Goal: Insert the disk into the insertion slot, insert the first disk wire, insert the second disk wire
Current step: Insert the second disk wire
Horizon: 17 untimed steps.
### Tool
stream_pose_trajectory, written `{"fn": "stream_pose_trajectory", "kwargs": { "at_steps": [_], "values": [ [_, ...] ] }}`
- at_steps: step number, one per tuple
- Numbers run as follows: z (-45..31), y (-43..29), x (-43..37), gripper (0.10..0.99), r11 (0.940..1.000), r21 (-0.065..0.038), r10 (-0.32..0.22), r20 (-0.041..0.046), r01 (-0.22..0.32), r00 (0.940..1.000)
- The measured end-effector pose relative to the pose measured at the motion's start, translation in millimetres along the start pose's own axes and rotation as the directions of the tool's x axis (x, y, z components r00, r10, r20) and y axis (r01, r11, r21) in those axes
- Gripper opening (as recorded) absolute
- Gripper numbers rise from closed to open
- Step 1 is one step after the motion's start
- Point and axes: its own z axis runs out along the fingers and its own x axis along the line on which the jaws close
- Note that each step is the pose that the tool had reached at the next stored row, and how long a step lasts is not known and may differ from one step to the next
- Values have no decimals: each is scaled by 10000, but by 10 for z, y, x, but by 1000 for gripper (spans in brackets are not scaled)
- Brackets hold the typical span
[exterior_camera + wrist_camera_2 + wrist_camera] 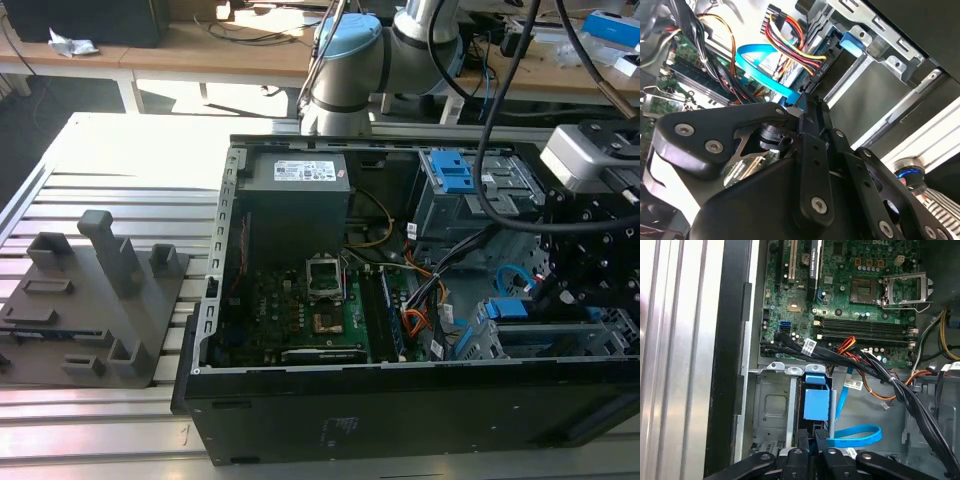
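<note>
Ribbed metal table (120, 150) underneath, carrying an open case (400, 420) on its side; grey fixture (90, 300) parked well apart at the exterior view's left, out of play; arm (350, 60) reaching over the far wall and down into the corner at the exterior view's right.

Inside, green board (860, 305) across the floor; blue-latched bay (450, 175) at the far side, not involved; perforated slot (771, 410) nearer; disk (816, 404) apparently seated in it already, blue caddy end showing between the rails.

Down at that caddy end, gripper (816, 442); fingers pinched together on the dark plug (822, 432) of the blue wire (857, 435), by the look of both wrist views; plug held just beside the disk, whether mated or not, cannot tell.

Handling, as a judgement: light, flat, floppy, looping freely behind the fingers, so no use pushing on the ribbon; best taken by the stiff plug, squarely, since a tilted plug likely jams and small contacts likely bend; smooth plastic, may slip under a weak pinch.

Around it, plenty of clutter: thick black bundle (880, 370) draped across just above the slot; red and yellow leads (785, 30) crowding close to the blue loop; thin orange cable (875, 392) trailing nearby; tight quarters, easy to snag.
</note>
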Motion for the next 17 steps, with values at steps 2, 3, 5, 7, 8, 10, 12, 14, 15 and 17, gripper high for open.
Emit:
{"fn": "stream_pose_trajectory", "kwargs": {
  "at_steps": [2,3,5,7,8,10,12,14,15,17],
  "values": [
    [8,-12,-7,165,9999,1,154,34,-154,9999],
    [11,-22,-13,165,9998,1,188,34,-188,9998],
    [17,-44,-37,165,9997,-1,237,36,-237,9997],
    [21,-58,-70,165,9996,-1,271,37,-271,9996],
    [24,-63,-73,165,9996,-1,283,38,-283,9996],
    [26,-85,-75,165,9995,-1,313,34,-313,9995],
    [29,-100,-75,165,9994,-3,340,38,-340,9994],
    [32,-115,-74,165,9993,-3,366,34,-366,9993],
    [34,-117,-74,165,9993,-1,378,33,-378,9993],
    [43,-118,-74,165,9992,-3,389,33,-389,9992]
  ]
}}
